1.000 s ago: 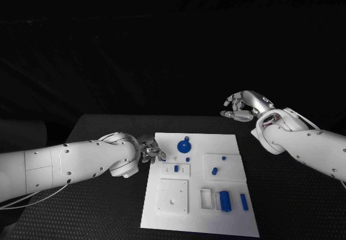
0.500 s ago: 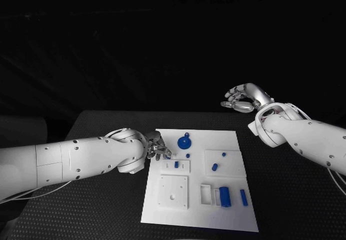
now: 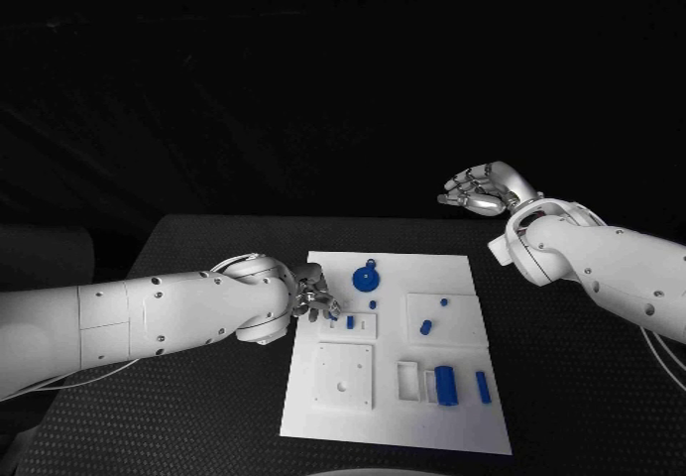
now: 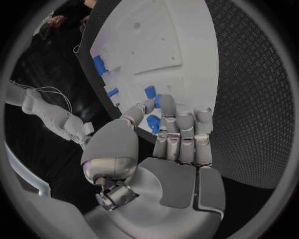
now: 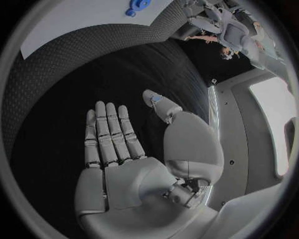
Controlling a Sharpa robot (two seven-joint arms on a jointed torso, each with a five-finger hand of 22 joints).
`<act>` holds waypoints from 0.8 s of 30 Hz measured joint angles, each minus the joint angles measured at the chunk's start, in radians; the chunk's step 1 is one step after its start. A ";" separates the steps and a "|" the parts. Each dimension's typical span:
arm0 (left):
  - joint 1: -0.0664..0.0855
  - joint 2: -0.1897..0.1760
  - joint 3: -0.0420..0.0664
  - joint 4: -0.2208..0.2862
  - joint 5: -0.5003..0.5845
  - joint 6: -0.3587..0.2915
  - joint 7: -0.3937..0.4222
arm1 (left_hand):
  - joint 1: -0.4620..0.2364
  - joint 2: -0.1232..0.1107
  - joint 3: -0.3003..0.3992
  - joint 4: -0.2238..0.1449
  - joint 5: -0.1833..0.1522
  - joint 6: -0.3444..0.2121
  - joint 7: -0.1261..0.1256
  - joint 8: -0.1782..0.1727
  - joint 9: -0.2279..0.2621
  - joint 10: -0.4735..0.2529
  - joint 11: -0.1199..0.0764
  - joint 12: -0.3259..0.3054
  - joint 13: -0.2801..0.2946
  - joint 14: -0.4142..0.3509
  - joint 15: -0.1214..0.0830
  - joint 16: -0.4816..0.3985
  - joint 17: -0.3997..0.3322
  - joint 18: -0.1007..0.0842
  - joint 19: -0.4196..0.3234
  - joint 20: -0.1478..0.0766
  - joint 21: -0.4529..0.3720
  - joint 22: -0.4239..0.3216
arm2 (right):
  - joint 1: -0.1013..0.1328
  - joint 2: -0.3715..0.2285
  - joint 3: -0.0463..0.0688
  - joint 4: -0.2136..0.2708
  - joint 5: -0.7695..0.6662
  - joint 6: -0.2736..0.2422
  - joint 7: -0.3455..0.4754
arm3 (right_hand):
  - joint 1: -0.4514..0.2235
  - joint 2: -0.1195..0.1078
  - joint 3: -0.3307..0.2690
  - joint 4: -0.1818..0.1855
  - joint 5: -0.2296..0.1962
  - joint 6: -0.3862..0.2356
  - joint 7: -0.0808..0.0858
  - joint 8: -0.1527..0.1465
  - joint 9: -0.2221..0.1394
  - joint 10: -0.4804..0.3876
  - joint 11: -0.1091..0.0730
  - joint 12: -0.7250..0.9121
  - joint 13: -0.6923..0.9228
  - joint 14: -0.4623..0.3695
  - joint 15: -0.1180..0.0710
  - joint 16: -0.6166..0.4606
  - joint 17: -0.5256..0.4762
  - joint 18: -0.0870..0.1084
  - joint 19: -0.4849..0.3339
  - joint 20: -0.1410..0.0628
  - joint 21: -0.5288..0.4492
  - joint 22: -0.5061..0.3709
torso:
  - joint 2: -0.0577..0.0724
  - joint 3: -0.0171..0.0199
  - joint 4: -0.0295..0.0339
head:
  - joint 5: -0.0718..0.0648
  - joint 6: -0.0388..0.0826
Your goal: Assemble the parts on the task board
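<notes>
The white task board [image 3: 398,428] lies in the middle of the black table. On it are a round blue disc [image 3: 366,280], a small blue peg [image 3: 373,306], a blue block [image 3: 445,385] and a blue bar [image 3: 484,388]. My left hand [image 3: 310,297] hovers at the board's left edge, near the disc. In the left wrist view the left hand [image 4: 171,149] pinches a small blue part [image 4: 152,123] between thumb and fingers, over the board [image 4: 156,45]. My right hand [image 3: 482,190] is raised beyond the table's far edge. In its own wrist view the right hand [image 5: 124,149] is spread flat and holds nothing.
A white square plate [image 3: 345,375] with holes sits on the board's near left, and another raised plate [image 3: 446,319] on its right carries two small blue pieces. Black textured table [image 3: 200,407] surrounds the board. The right wrist view catches the board's corner [image 5: 74,25] and the disc [image 5: 138,6].
My left hand has edged in over the board's left edge. My right hand has shifted a little.
</notes>
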 measured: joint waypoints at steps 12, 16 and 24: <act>-0.020 0.001 0.000 -0.011 -0.023 0.011 -0.005 | 0.000 0.000 0.001 0.001 0.007 0.003 -0.003 0.000 0.002 0.003 -0.003 0.000 0.001 0.002 0.002 0.000 0.001 -0.002 0.000 0.000 0.004 0.000 | 0.000 0.001 0.000 0.000 0.029 0.017 0.005 | 0.000 0.000 -0.003 0.003 0.000 -0.004 0.004 0.000 -0.002 0.010 0.003 -0.013 -0.008 0.000 0.000 -0.004 -0.008 0.000 0.000 0.000 -0.008 0.000 | 0.000 -0.0005 0.0010 | 0.000 -0.006; -0.024 0.001 0.000 -0.013 -0.027 0.014 -0.005 | 0.000 0.000 0.001 0.001 0.007 0.003 -0.003 0.000 0.002 0.003 -0.003 0.000 0.001 0.006 0.001 0.000 0.001 -0.007 0.000 0.000 0.004 0.000 | 0.000 0.001 0.000 0.000 0.032 0.020 0.005 | 0.000 0.000 -0.003 0.003 0.000 -0.004 0.004 0.000 -0.002 0.014 -0.001 -0.018 -0.009 0.000 0.000 -0.004 -0.009 0.000 0.000 0.000 -0.008 0.000 | 0.000 -0.0004 0.0008 | 0.000 -0.006; -0.026 0.001 0.000 -0.017 -0.031 0.016 -0.005 | 0.000 0.000 0.001 0.001 0.007 0.003 -0.003 0.002 0.002 0.003 -0.003 0.000 0.002 0.006 0.002 0.000 0.001 -0.007 0.003 0.003 0.004 0.000 | 0.000 0.003 0.000 -0.001 0.035 0.024 0.006 | 0.000 0.000 -0.005 0.004 0.000 -0.004 0.004 0.000 -0.003 0.017 0.003 -0.023 -0.011 0.000 0.000 -0.004 -0.012 0.000 0.000 0.000 -0.012 0.000 | 0.000 0.0000 0.0006 | 0.001 -0.007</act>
